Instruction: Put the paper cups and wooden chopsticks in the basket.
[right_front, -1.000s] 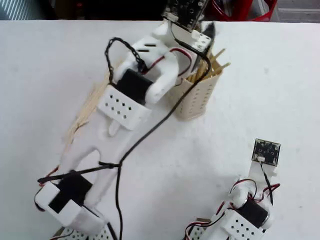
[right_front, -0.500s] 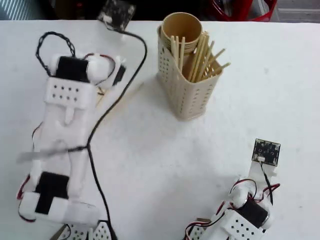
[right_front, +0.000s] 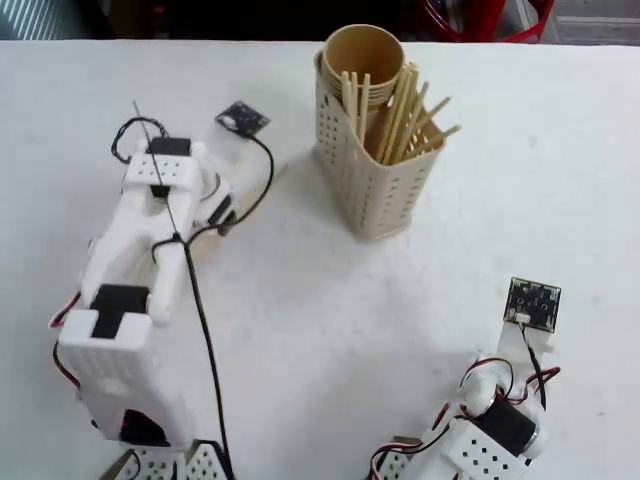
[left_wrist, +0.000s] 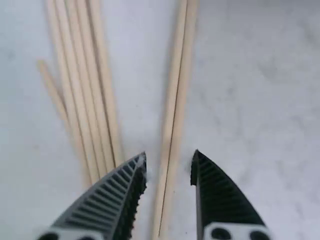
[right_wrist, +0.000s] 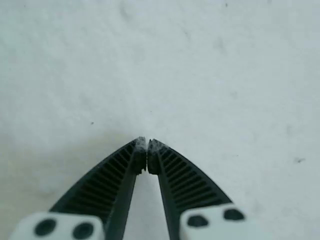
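One pair of chopsticks (left_wrist: 176, 100) straddled on the table (right_front: 300, 330)
Nearest, short of the basket (right_front: 375, 195), the right gripper (right_wrist: 147, 145) is pinched shut on nothing; left of the basket the left gripper (left_wrist: 168, 162) spreads either side of that pair, loose sticks (left_wrist: 87, 100) beside; in the basket stand a paper cup (right_front: 362, 55) and a bundle of sticks (right_front: 400, 110)

Paper cup (right_front: 363, 55), chopsticks (right_front: 398, 110) upright in basket (right_front: 380, 195)
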